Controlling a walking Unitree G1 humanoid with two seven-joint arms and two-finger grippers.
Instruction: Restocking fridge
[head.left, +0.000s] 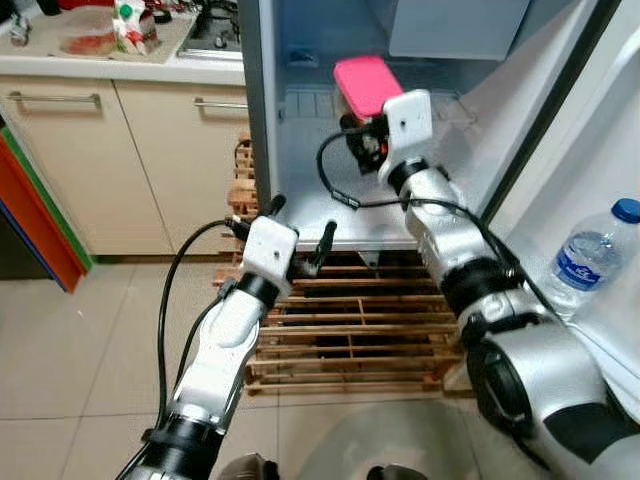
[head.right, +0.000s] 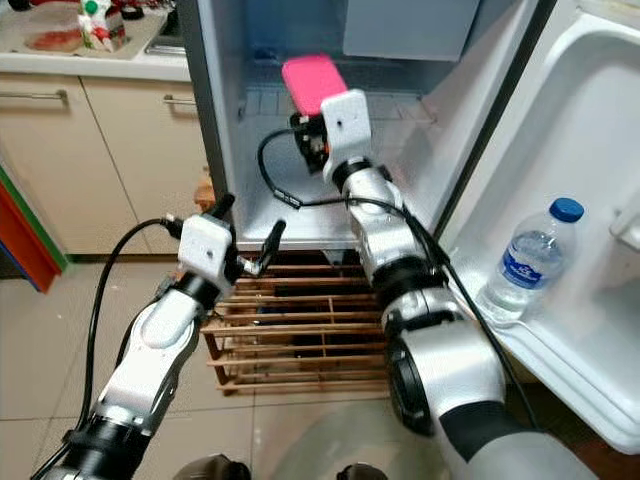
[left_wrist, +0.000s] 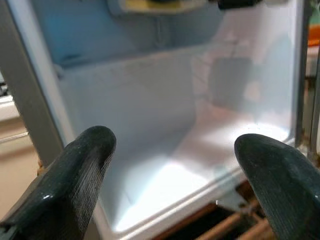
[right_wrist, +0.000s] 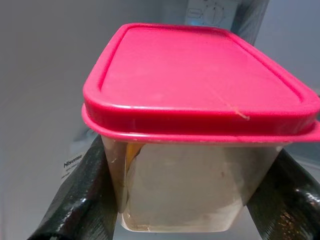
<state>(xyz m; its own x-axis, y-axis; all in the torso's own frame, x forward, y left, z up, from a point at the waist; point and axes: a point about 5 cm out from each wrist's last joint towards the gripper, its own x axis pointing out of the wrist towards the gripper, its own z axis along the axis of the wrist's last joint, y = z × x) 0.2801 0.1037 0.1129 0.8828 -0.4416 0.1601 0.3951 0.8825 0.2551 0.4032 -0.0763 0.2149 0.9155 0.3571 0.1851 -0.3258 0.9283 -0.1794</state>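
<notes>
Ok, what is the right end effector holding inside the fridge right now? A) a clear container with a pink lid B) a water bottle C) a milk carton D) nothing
A: the right end effector has its fingers on both sides of the pink-lidded container; the water bottle stands in the door.

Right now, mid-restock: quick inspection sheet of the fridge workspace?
Surface: fridge floor white and bare; white box above it.
Job's things: tub with pink lid held inside the fridge; water bottle upright in the open door's rack.
Clutter: wooden crate on the floor under the fridge.
Grippers: right pincer shut on the tub's sides; left pincer open, empty, at the fridge's lower edge.
Cables: black cable loops loose off the right wrist; another runs along the left arm.
Surroundings: kitchen counter, cream cabinets, tiled floor.
</notes>
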